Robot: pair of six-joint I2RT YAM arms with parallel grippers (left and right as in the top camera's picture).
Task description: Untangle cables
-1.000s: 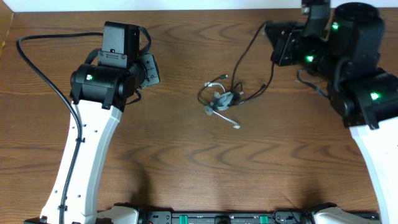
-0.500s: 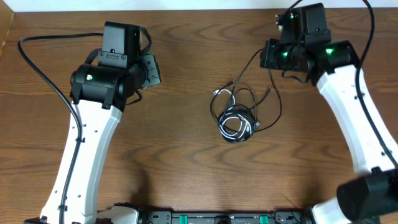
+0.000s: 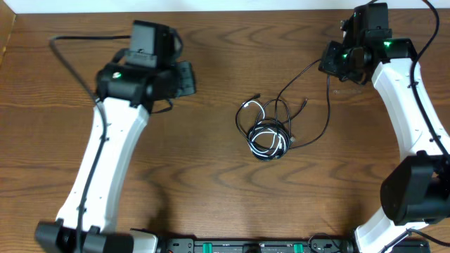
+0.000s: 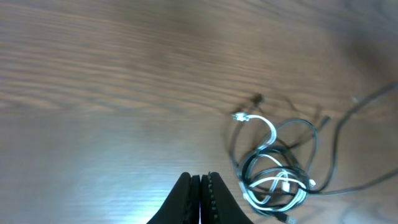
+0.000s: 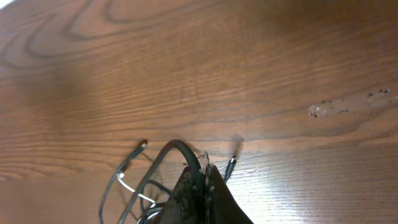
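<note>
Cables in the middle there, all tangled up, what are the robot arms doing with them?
The two arms are working on untangling them. The black cable and white cable lie coiled together on the table. The right end effector is shut on a strand of the black cable leading out of the pile. The left end effector is shut and empty, off to the side.

Black cable and shorter white cable, tangled coil on the table

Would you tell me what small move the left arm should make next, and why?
Probably open the left gripper and ease it toward the plug end of the white cable. It is shut and empty, the right gripper looks shut on the black cable, and both cables lie knotted between them.
</note>
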